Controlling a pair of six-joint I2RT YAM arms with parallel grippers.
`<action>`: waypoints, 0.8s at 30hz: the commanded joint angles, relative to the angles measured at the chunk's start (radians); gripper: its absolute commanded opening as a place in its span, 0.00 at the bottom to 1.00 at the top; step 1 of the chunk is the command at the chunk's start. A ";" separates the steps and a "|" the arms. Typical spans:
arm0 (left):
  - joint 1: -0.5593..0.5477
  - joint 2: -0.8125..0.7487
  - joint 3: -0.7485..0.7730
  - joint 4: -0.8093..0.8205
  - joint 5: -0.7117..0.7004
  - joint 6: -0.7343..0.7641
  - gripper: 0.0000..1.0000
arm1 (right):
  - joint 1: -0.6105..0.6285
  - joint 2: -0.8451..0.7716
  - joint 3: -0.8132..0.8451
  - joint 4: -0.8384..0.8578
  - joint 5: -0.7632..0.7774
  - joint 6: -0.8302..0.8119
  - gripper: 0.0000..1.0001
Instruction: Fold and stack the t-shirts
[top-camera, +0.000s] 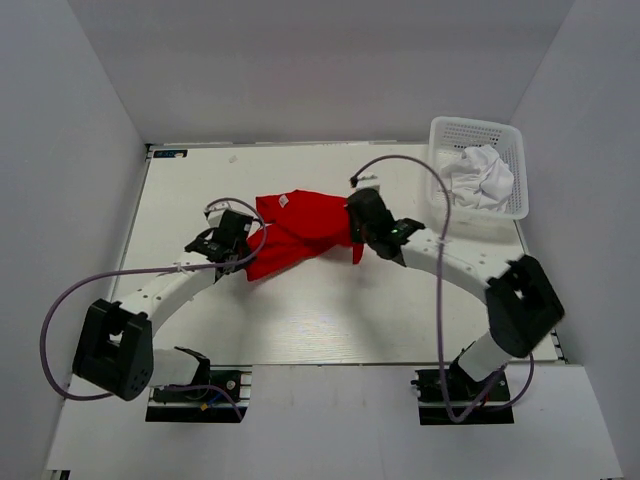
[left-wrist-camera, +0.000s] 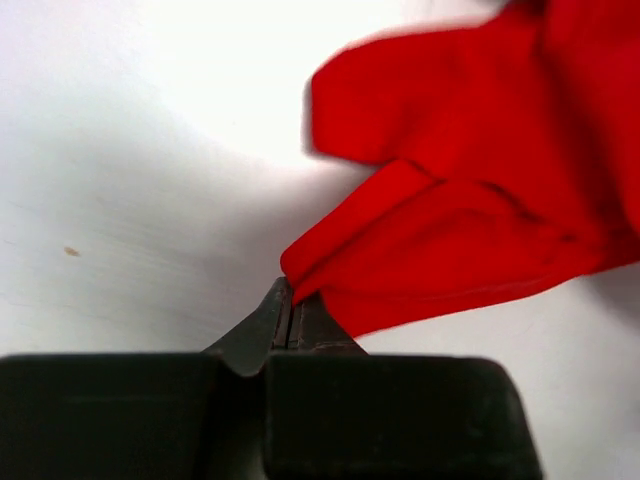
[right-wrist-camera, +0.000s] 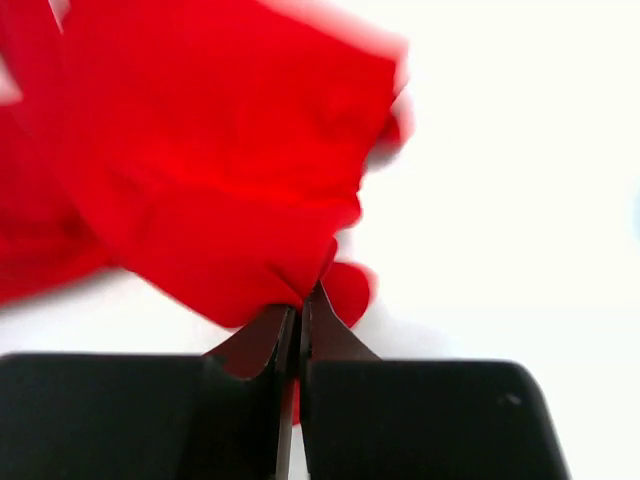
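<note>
Left fingers pressed together on a fold of the red t-shirt, white table beneath

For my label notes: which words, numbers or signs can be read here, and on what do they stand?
No text can be read.
White neck tag on the red t-shirt: too small to read.
Dark sticker at the far left corner of the table: also too small.

So one t-shirt is lying in the middle of the counter, stretching between the left hand pinching its left end and the right hand pinching its right end. The other t-shirt is sitting in the basket, over at the far right corner.
</note>
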 joint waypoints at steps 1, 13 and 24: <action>-0.004 -0.084 0.130 -0.109 -0.165 -0.035 0.00 | -0.034 -0.185 0.035 0.040 0.204 -0.031 0.00; 0.005 -0.333 0.584 -0.068 -0.445 0.167 0.00 | -0.111 -0.543 0.185 0.384 0.425 -0.500 0.00; 0.014 -0.557 0.736 -0.054 -0.517 0.293 0.00 | -0.109 -0.734 0.442 0.329 0.433 -0.643 0.00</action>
